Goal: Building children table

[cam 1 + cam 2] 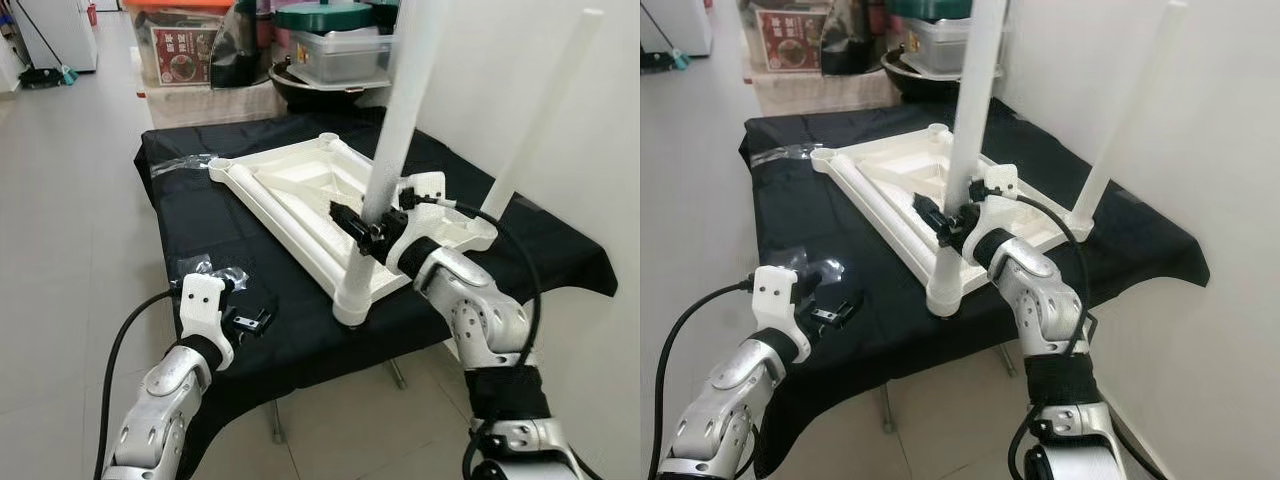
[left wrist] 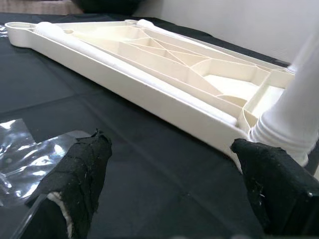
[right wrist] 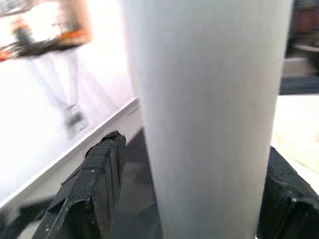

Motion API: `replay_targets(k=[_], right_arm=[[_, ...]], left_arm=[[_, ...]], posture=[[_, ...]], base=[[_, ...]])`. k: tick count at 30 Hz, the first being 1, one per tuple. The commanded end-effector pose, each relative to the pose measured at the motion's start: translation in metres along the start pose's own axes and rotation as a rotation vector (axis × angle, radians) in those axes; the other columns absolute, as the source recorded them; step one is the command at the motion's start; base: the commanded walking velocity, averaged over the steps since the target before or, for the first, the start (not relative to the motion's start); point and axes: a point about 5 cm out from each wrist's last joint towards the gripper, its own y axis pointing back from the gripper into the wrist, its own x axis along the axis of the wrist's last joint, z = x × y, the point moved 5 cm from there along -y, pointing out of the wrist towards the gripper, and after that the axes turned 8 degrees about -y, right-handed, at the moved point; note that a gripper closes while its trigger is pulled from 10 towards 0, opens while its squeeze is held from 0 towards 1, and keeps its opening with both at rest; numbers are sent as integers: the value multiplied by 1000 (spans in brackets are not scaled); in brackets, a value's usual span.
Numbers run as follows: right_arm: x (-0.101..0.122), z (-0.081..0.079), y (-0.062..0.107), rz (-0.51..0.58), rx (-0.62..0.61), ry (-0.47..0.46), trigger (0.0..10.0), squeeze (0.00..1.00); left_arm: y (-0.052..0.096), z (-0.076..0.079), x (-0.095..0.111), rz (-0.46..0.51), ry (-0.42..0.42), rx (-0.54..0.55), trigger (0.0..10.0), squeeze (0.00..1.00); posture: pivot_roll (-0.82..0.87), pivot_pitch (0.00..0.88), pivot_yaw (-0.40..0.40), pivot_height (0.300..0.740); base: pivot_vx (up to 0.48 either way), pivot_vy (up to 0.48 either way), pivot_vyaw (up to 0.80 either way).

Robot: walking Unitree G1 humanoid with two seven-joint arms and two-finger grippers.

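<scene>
Two legs stand fitted; the rest of the count runs left to right.

Left gripper point(image 1: 240, 318): low over the near left part of the black cloth point(image 1: 190, 225), fingers spread and holding nothing. In its wrist view the fingertips point(image 2: 82, 164) sit apart, with crumpled clear plastic wrap point(image 2: 30, 149) lying beside one of them.

Tabletop point(image 1: 300, 195): white plastic, upside down on the cloth, ribbed underside showing. Its far left corner socket point(image 1: 219, 163) is without a leg. A loose white tube point(image 1: 262, 195) lies along the left edge; likely a leg not yet mounted.

Near leg point(image 1: 400, 110): upright in the near corner socket, leaning slightly. Right gripper point(image 1: 372, 232): its fingers straddle this leg low down; the wrist view shows a black finger point(image 3: 94, 184) on each side of the white tube, but with a visible gap on one side, so I cannot tell whether it is clamped.

Far right leg point(image 1: 545, 110): upright by the wall, in the right corner.

Judgement: roughly halfway. Two sockets appear to remain, then turning the table upright.
</scene>
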Motion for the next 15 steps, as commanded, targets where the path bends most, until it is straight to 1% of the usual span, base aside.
replay_targets(k=[1,2,4,5,6,7,8,9,10,11,12,13,14,15], right_arm=[[-5,-12,-1,-37,114,43,10000,0],[-13,-7,-2,-73,127,58,10000,0],[-13,-7,-2,-73,127,58,10000,0],[-22,0,-5,-107,121,68,10000,0],[-29,12,-11,-127,66,67,2157,0],[-33,20,-16,-137,26,69,2157,0],[-33,20,-16,-137,26,69,2157,0],[-34,24,-19,-142,-4,71,0,0],[-33,28,-21,-137,-29,72,0,0],[-33,28,-21,-137,-29,72,0,0],[-32,32,-22,-138,-59,68,0,0],[-31,39,-22,-139,-120,70,0,0],[-31,39,-22,-139,-120,70,0,0],[-31,53,-20,-149,-230,68,0,0]], left_arm=[[-2,4,-1,0,1,-9,10000,0],[-2,4,-1,2,1,-9,10000,0],[-2,4,-1,2,1,-9,10000,0],[-2,4,-1,4,1,-7,10000,0],[-2,4,-1,5,0,-5,10000,0],[-2,4,-1,6,0,-3,10000,0],[-2,4,-1,6,0,-3,10000,0],[-2,4,-1,7,-1,-2,10000,0],[-2,4,0,7,-1,-2,10000,0],[-2,4,0,7,-1,-2,10000,0],[-2,4,0,8,-2,-2,10000,0],[-2,4,0,8,-3,-2,10000,0],[-2,4,0,8,-3,-2,10000,0],[-2,4,0,8,-4,-3,10000,0]], posture=[[-22,0,-95,740],[-18,0,-99,740],[-18,0,-99,740],[-11,0,-105,740],[-5,0,-109,740],[-5,0,-109,740],[-5,0,-109,740],[-1,0,-110,740],[-1,0,-110,740],[-1,0,-110,740],[1,0,-110,740],[0,0,-109,740],[0,0,-109,740],[-5,0,-103,740]], base=[[0,0,0],[0,0,0],[0,0,0],[0,0,0],[0,0,0],[0,0,0],[0,0,0],[0,0,0],[0,0,0],[0,0,0],[0,0,0],[0,0,0],[0,0,0],[0,0,0]])
